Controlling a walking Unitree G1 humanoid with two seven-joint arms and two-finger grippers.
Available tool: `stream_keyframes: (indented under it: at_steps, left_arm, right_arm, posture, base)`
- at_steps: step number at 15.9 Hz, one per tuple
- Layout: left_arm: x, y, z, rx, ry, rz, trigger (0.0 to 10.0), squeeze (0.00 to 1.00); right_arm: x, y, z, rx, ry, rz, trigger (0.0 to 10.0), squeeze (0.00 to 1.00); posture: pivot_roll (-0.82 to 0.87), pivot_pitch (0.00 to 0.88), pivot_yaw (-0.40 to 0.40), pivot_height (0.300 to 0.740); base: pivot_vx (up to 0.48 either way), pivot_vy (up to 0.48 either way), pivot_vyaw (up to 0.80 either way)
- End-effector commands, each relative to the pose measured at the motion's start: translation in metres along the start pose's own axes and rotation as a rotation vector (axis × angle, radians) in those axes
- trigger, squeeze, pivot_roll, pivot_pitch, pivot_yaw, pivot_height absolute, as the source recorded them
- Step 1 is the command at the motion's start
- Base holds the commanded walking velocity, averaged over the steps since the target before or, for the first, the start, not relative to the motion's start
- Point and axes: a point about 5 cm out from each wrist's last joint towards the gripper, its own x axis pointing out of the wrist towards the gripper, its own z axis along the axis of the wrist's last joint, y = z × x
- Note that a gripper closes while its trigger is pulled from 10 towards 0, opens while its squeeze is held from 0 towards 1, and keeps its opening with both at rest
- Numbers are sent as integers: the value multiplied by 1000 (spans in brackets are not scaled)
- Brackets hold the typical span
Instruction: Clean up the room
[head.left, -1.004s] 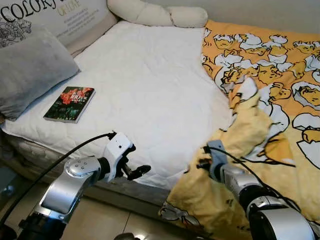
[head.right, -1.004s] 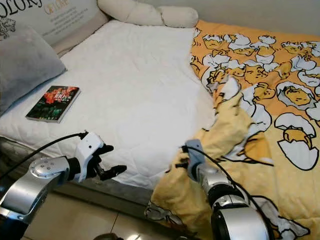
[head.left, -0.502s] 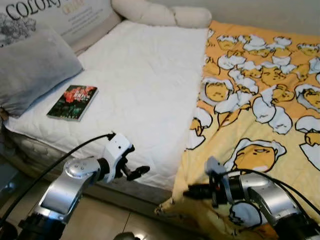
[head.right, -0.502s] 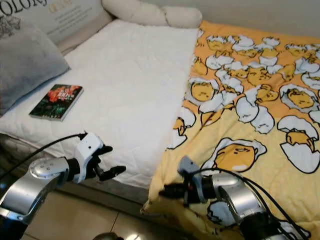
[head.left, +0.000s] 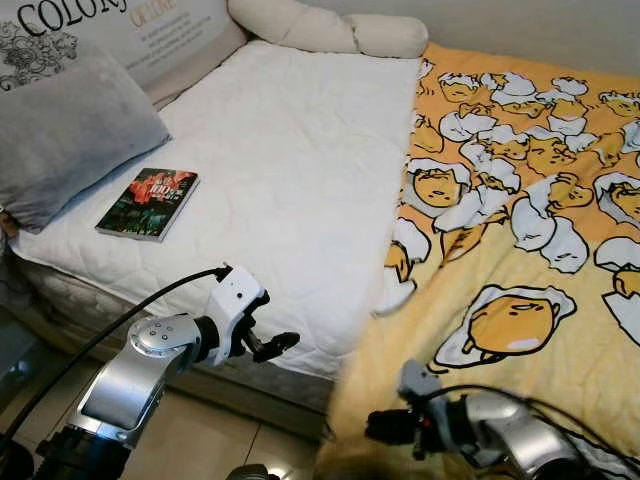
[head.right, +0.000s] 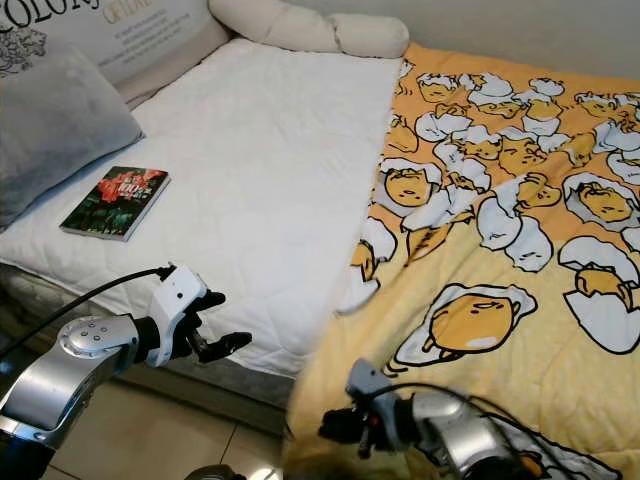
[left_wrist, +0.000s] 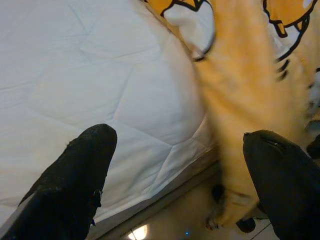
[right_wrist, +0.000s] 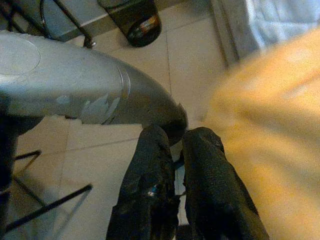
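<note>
The yellow blanket (head.left: 520, 250) is now lying flat on the bed (head.left: 290, 170), no longer bunched. The right hand (head.right: 335, 428), fingers together, is withdrawing at its lower edge; the left hand (head.left: 270, 347) is hovering, fingers apart.

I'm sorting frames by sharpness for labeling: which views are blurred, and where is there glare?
Left eye view: mostly sharp, the blanket smears at its near edge by the right end effector. Left wrist view: hanging blanket streaked, mattress crisp, small lamp glint on the floor. Right wrist view: blanket badly blurred.
</note>
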Motion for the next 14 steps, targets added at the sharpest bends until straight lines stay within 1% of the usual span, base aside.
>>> stream_keyframes:
  at_steps: [1,2,3,4,5,6,7,8,9,10,11,12,13,14]
  left_arm:
    - [-1,2,0,8,2,16,10000,0]
    - [-1,5,3,0,-31,58,10000,0]
    - [0,9,6,-16,-66,110,10000,0]
    - [-1,14,10,-33,-113,166,10000,0]
    - [-3,18,18,-72,-194,232,10000,0]
    - [-5,23,23,-96,-241,304,10000,0]
    - [-7,25,25,-86,-263,347,10000,0]
    - [-9,26,27,-81,-287,414,10000,0]
    - [-10,26,26,-98,-299,468,10000,0]
    - [-11,26,25,-111,-308,509,10000,0]
    - [-11,25,26,-114,-314,531,10000,0]
    - [-11,24,27,-119,-326,556,10000,0]
    - [-11,24,27,-119,-330,565,10000,0]
    - [-11,23,27,-116,-329,568,10000,0]
  right_arm:
    - [-7,-12,6,-24,-42,-100,10000,1000]
    - [-13,-24,14,-24,-120,-231,10000,0]
    - [-19,-34,21,-12,-191,-332,10000,0]
    - [-26,-42,29,0,-247,-393,10000,0]
    - [-42,-55,58,-3,-353,-462,10000,0]
    - [-56,-60,83,-9,-442,-571,10000,0]
    - [-62,-62,92,-4,-501,-667,10000,0]
    - [-69,-66,101,45,-569,-822,10000,0]
    - [-69,-67,106,101,-605,-909,10000,0]
    - [-68,-65,110,103,-635,-961,10000,0]
    - [-65,-61,112,124,-663,-997,10000,0]
    - [-60,-54,113,207,-705,-1043,10000,0]
    - [-56,-48,113,248,-720,-1046,10000,0]
    - [-54,-44,113,262,-720,-1051,10000,0]
  posture:
    - [108,0,-7,740]
    - [105,0,-10,740]
    - [102,0,-12,740]
    - [98,0,-13,740]
    - [96,0,-15,740]
    - [93,0,-19,740]
    - [92,0,-22,740]
    - [92,0,-24,740]
    - [88,0,-27,740]
    - [86,0,-31,740]
    - [88,0,-36,740]
    - [92,0,-43,740]
    - [94,0,-47,740]
    - [95,0,-48,740]
  base:
    - [0,0,0]
    - [0,0,0]
    - [0,0,0]
    - [0,0,0]
    - [0,0,0]
    - [0,0,0]
    - [0,0,0]
    - [0,0,0]
    - [0,0,0]
    - [0,0,0]
    - [0,-304,0]
    - [0,-461,0]
    - [0,-480,-556]
    - [0,-480,-769]
